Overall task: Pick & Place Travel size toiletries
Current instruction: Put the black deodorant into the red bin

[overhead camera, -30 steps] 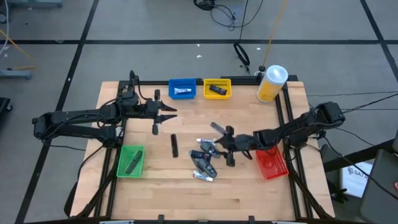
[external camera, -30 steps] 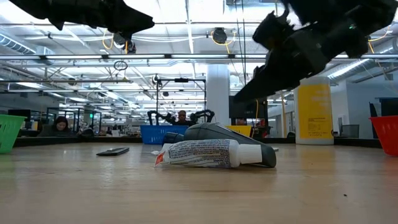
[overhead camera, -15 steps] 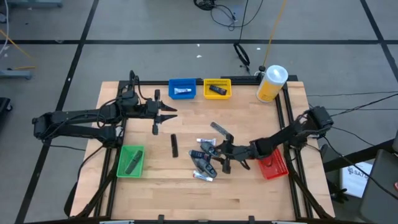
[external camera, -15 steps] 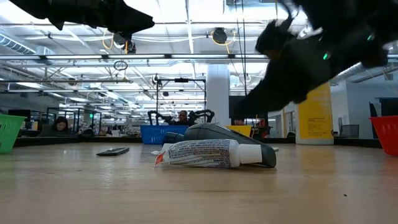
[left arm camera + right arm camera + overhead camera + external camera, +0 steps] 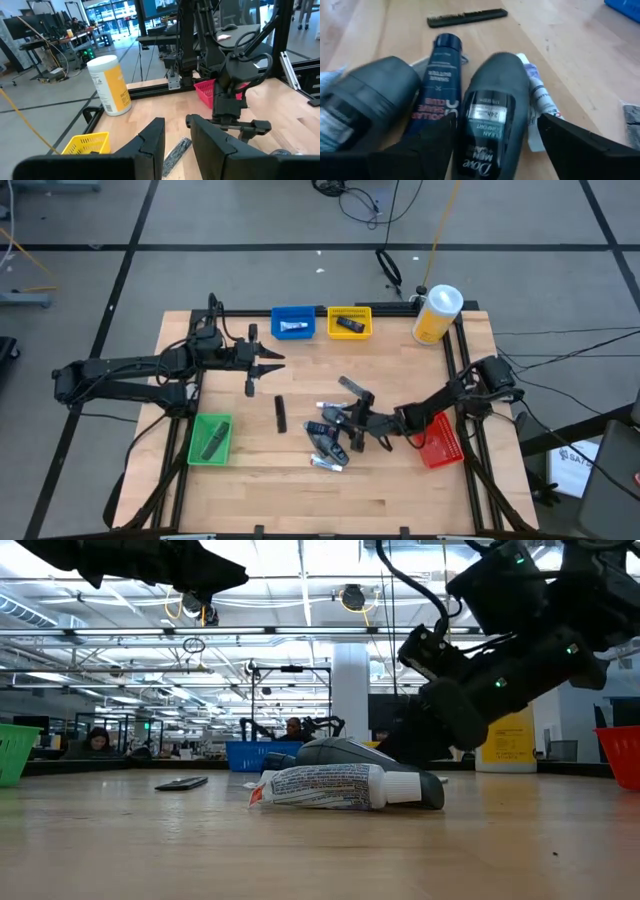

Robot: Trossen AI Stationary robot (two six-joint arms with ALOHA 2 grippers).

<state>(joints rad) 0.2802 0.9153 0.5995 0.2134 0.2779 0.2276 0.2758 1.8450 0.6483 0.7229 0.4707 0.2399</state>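
The travel size toiletries lie in a loose cluster [image 5: 328,438] near the middle of the tabletop [image 5: 400,490], a little toward its right edge. In the right wrist view a dark grey Dove deodorant [image 5: 492,120] lies beside a dark blue shave-butter tube [image 5: 436,85], with a white toothpaste tube [image 5: 536,100] on its other side and a black comb [image 5: 466,17] farther off. The low view shows the toothpaste tube [image 5: 335,787] lying flat at the front of the heap. The right pincer [image 5: 352,430] is down at the cluster, fingers apart on either side of the deodorant, not clamped on it. The left pincer [image 5: 272,361] hangs with fingers apart over the left half, near the far edge. A blue bin [image 5: 293,323] and a yellow bin [image 5: 349,322] stand along the far edge, each with an item inside, a yellow canister [image 5: 436,315] at the far right corner, a green bin [image 5: 210,438] by the left edge, a red bin [image 5: 438,443] by the right edge.
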